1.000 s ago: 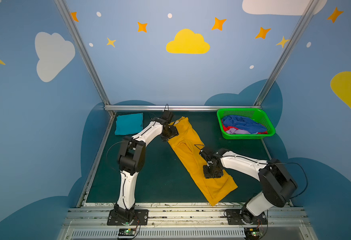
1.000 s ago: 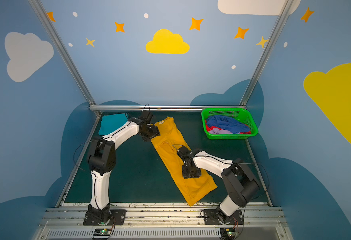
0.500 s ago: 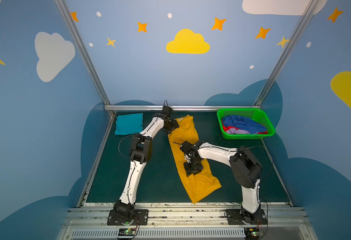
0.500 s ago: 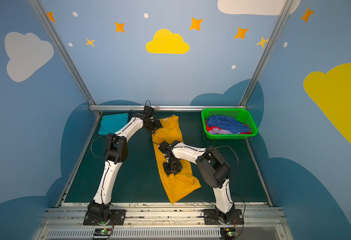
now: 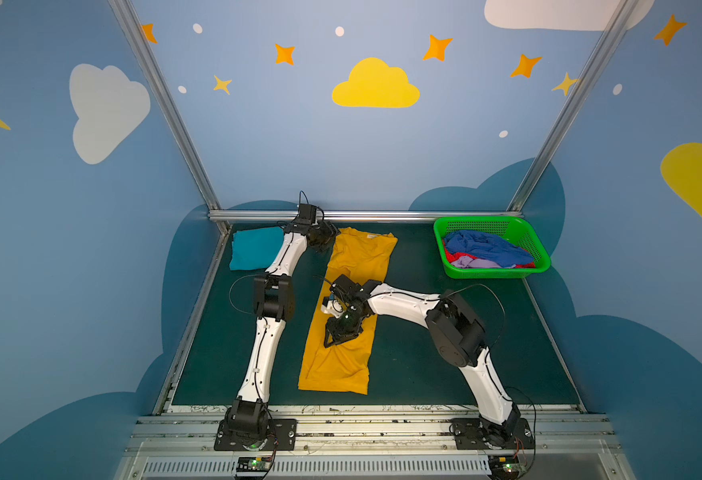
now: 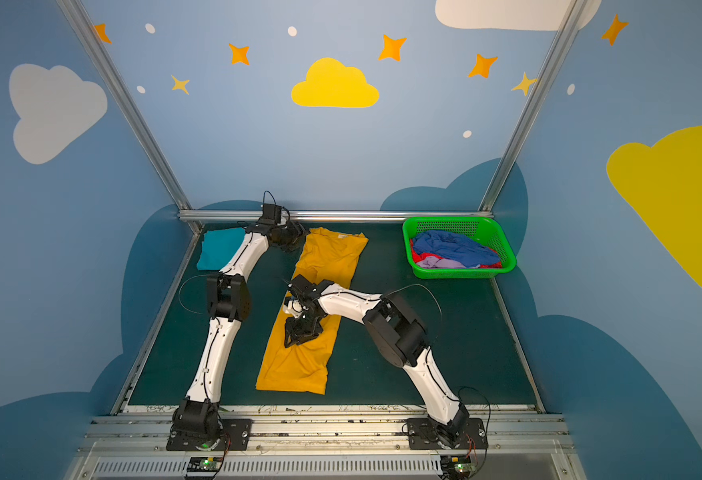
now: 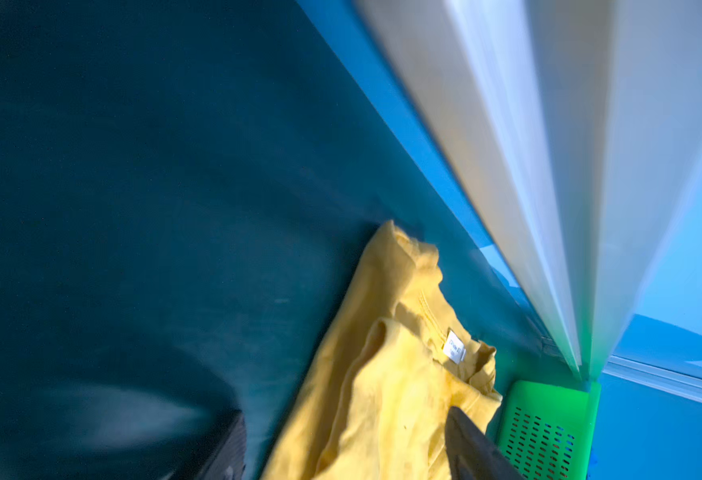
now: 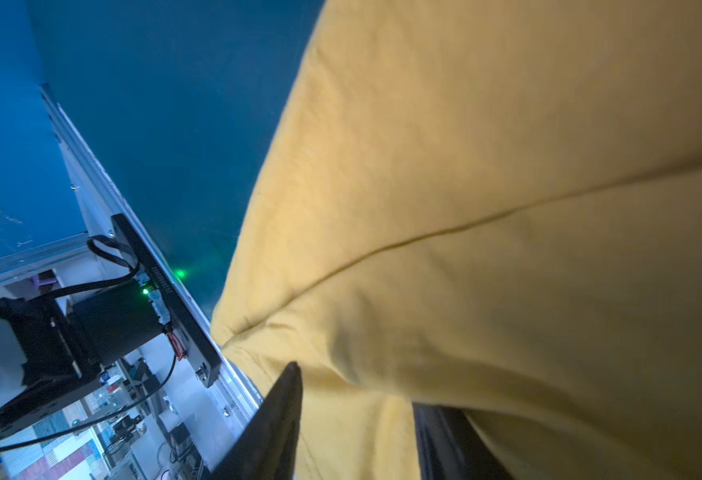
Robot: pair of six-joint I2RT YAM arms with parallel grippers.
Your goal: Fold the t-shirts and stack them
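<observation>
A mustard-yellow t-shirt [image 5: 362, 257] [image 6: 328, 257], folded into a long strip, lies from the back rail toward the front edge. My left gripper [image 5: 327, 243] [image 6: 295, 239] hovers at the strip's collar end, by its left corner. In the left wrist view the left gripper [image 7: 345, 415] is open, with the collar and its white label [image 7: 454, 347] beyond it. My right gripper [image 5: 337, 338] [image 6: 297, 338] rests on the strip's middle. In the right wrist view the right gripper [image 8: 355, 386] has its jaws apart on yellow cloth [image 8: 507, 208], and a fold drapes over one finger. A folded teal t-shirt [image 5: 253, 249] [image 6: 218, 249] lies back left.
A green basket [image 5: 495, 274] [image 6: 457, 274] [image 7: 544, 428] at the back right holds crumpled blue [image 5: 482, 247], red and lavender [image 5: 472, 262] shirts. A metal rail [image 5: 382, 215] bounds the back. The left arm's base [image 8: 104, 324] stands near the shirt's front end.
The yellow shirt's front end has swung left with my right gripper, so the strip now runs nearly straight front to back. The left gripper has shifted a little toward the back rail.
</observation>
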